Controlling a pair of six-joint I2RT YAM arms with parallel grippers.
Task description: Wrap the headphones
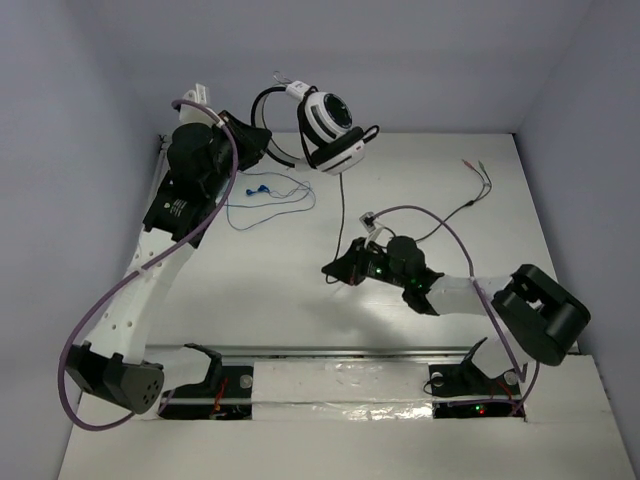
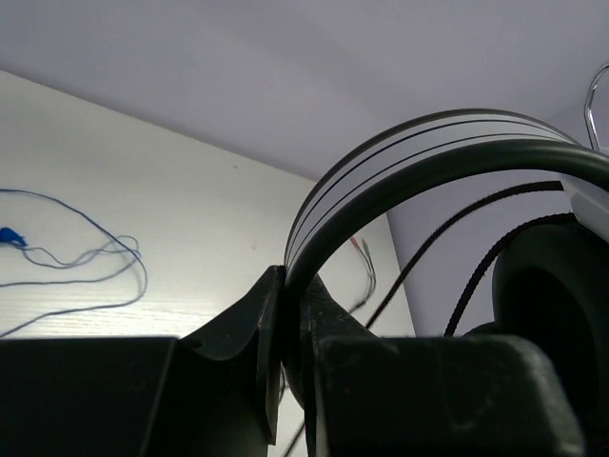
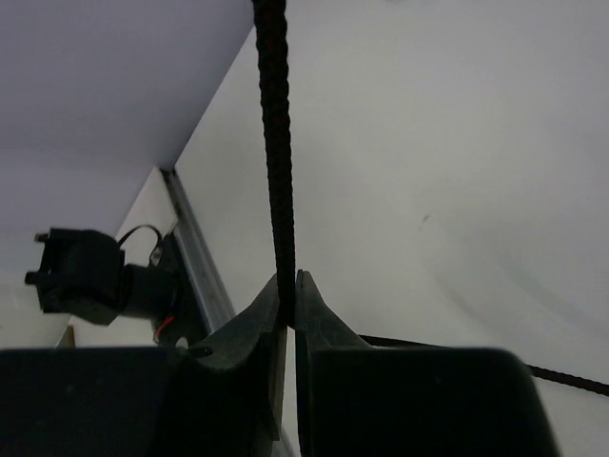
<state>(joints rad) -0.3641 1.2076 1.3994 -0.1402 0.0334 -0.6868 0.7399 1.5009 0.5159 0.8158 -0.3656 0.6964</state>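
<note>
Top external, headphones [image 1: 330, 130]: held up over the far edge of the table [image 1: 250, 300], left of its centre.
Top external, cable [image 1: 341, 205]: hangs from the headphones down to the right gripper [image 1: 333, 270] near the table's middle, then trails toward the far right corner.
Left wrist, left gripper [image 2: 285, 314]: pinching the striped white band [image 2: 428, 143].
Left wrist, blue cable [image 2: 76, 257]: lies loose on the table.
Right wrist, right gripper: pressed together on the thin black cable.

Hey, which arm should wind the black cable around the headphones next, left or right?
Right, probably. The right gripper is shut on the cable, which runs up to the headphones. The left gripper is clamped on their band, holding them up, so it is not free.
</note>
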